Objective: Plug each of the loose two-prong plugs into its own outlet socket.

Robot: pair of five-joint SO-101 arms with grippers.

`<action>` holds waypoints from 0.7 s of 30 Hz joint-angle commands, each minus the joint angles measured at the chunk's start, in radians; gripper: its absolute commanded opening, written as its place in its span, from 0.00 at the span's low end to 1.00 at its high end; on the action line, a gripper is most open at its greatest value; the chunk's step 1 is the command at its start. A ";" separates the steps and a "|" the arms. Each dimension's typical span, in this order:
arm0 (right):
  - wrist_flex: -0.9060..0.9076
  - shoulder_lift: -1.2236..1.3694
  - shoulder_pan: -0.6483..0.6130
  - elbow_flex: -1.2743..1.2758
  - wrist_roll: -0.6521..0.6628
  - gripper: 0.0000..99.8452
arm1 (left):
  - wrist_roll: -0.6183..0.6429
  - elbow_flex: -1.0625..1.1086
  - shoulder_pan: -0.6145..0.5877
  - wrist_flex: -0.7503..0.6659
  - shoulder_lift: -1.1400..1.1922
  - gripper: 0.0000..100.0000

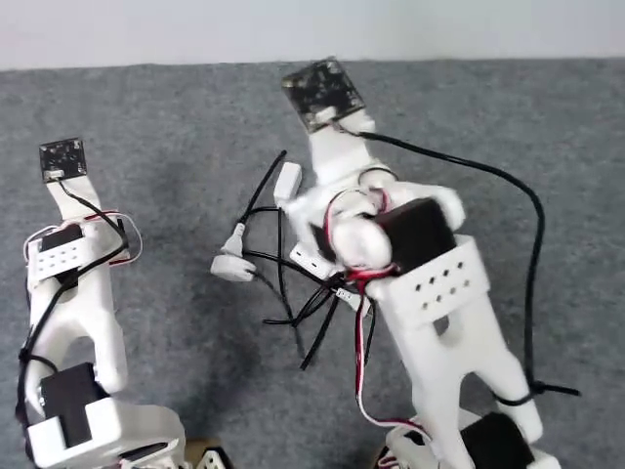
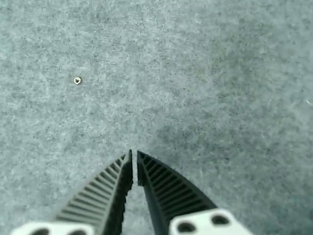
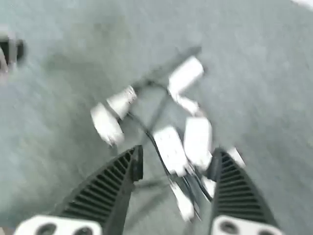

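Observation:
Several white plugs and sockets lie in a tangle of black cables [image 1: 293,293] on the grey carpet. In the high view one white plug [image 1: 288,181] lies at the far end and another plug [image 1: 231,266] to the left. My right gripper [image 3: 176,164] is open above the tangle, with a white socket piece [image 3: 168,144] and a second white piece [image 3: 198,137] between its fingers, untouched. Two more plugs [image 3: 112,115] lie beyond its left finger. My left gripper [image 2: 134,155] is shut on nothing over bare carpet, far left of the tangle.
A small metal ring [image 2: 77,81] lies on the carpet ahead of the left gripper. The right arm's body [image 1: 420,274] and its own black cable [image 1: 532,254] cover the carpet right of the tangle. A pale wall [image 1: 312,29] borders the far edge.

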 commanded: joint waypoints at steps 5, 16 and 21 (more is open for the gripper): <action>-0.289 0.176 -0.010 0.126 -0.115 0.01 | 0.009 -0.030 0.006 -0.026 -0.009 0.02; -0.380 0.438 -0.140 0.264 0.328 0.24 | 0.009 -0.033 0.006 -0.028 -0.006 0.02; -0.389 0.483 -0.209 0.264 0.437 0.29 | 0.009 -0.031 0.006 -0.026 -0.006 0.02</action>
